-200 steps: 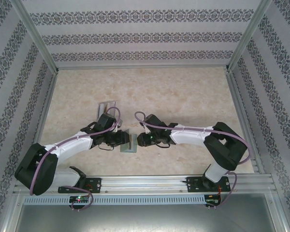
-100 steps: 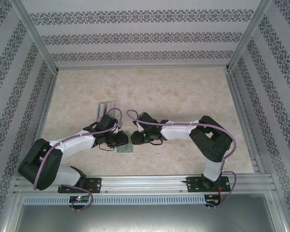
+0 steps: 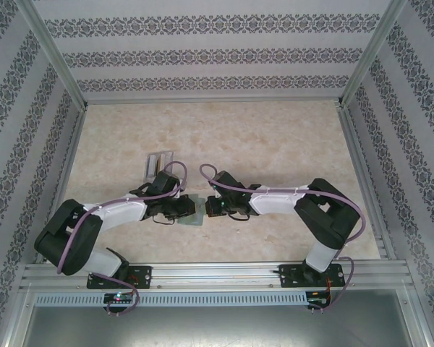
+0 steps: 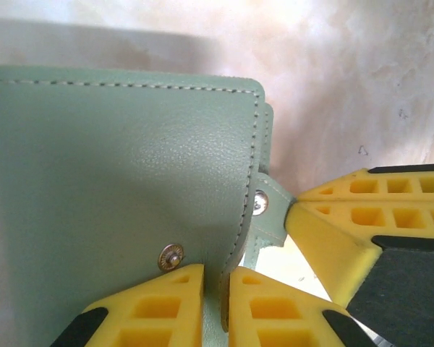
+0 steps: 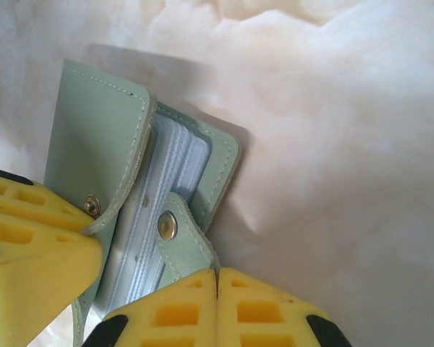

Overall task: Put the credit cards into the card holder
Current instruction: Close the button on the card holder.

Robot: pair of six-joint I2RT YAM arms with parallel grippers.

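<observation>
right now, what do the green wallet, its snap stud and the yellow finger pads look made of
The sage-green folding wallet looks like leather or faux leather: fine pebbled grain, soft sheen, stitched edges. Its round silver snap stud looks like polished metal, given its bright glint. The yellow gridded finger pads look like matte moulded plastic or rubber; the look leaves that open.

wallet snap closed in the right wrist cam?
No, the snap tab hangs free of the card holder, pinched in the right end effector, with clear inner sleeves showing in the gap.
</observation>
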